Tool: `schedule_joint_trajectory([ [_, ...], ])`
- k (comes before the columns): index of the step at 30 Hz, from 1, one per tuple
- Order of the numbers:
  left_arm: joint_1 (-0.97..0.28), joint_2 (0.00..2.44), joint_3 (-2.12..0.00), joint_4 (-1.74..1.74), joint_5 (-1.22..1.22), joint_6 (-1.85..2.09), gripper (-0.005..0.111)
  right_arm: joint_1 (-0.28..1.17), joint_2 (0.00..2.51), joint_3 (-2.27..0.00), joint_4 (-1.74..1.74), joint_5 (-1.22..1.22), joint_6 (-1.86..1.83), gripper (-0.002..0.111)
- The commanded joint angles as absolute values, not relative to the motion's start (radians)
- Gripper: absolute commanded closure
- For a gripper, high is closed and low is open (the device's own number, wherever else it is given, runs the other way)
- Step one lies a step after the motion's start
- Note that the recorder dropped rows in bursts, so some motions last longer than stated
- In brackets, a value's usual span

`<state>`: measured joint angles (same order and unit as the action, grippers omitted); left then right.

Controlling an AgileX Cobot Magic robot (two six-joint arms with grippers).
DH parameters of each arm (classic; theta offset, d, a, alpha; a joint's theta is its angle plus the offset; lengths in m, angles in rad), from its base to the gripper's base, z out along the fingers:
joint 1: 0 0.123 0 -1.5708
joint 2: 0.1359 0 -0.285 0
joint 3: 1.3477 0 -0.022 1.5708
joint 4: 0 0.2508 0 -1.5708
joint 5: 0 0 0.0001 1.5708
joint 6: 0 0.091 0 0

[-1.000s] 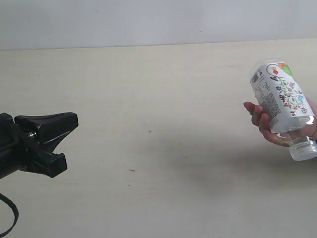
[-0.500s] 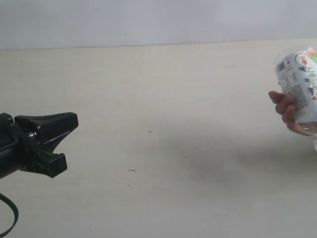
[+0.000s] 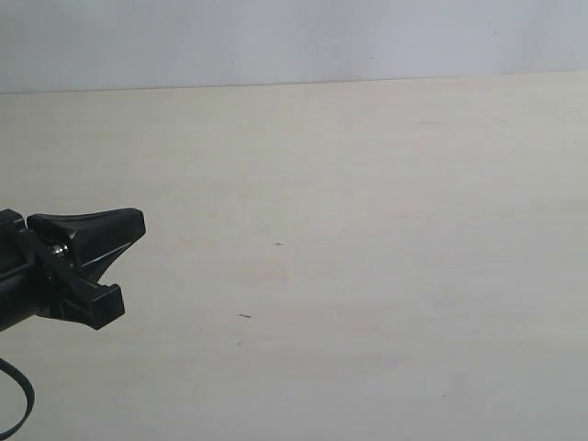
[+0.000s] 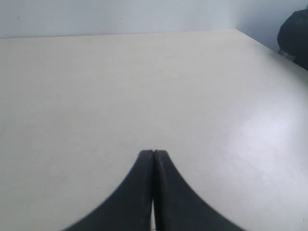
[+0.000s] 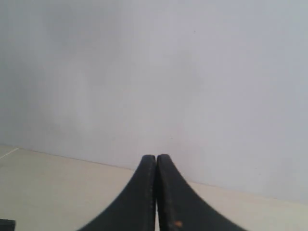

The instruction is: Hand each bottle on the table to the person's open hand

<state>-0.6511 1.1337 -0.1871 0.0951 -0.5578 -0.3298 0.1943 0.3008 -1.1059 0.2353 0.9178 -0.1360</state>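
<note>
No bottles and no person's open hand show in any view. The pale beige table (image 3: 367, 230) lies bare in the exterior view. My left gripper (image 3: 138, 224) hovers at the left side of it, black, its jaws pressed together with nothing between them. In the left wrist view the same gripper (image 4: 154, 153) is shut above the table (image 4: 96, 96). My right gripper (image 5: 156, 156) is shut and empty too, pointing toward a pale wall with the table (image 5: 48, 192) below it. It is outside the exterior view.
A black cable loop (image 3: 23, 400) hangs under the left arm. A dark rounded object (image 4: 294, 33) stands past the table's far corner in the left wrist view. A grey-white wall (image 3: 294, 41) runs behind the table.
The person's hand, holding a clear bottle with a flowered label and white cap, has drawn away to the right and left the view. My left gripper has not moved.
</note>
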Motion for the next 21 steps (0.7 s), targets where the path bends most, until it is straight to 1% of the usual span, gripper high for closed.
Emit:
schedule_joint_trajectory([
  [1, -0.650, 1.125, -0.185, 0.094, -0.562, -0.329, 0.107, 0.171, 0.212, -0.959, 0.168, 0.786, -0.156, 0.108],
  [6, -0.650, 1.125, -0.185, 0.094, -0.562, -0.329, 0.107, 0.143, 0.095, -0.656, 0.094, 0.497, -0.156, 0.108],
  [9, -0.650, 1.125, -0.185, 0.094, -0.562, -0.329, 0.107, 0.128, 0.045, -0.475, 0.076, 0.371, -0.156, 0.108],
  [16, -0.650, 1.125, -0.185, 0.094, -0.562, -0.329, 0.107, 0.124, 0.000, -0.191, 0.066, 0.341, -0.156, 0.108],
  [21, -0.650, 1.125, -0.185, 0.094, -0.562, -0.329, 0.107, 0.124, 0.000, -0.081, 0.041, 0.334, -0.156, 0.108],
])
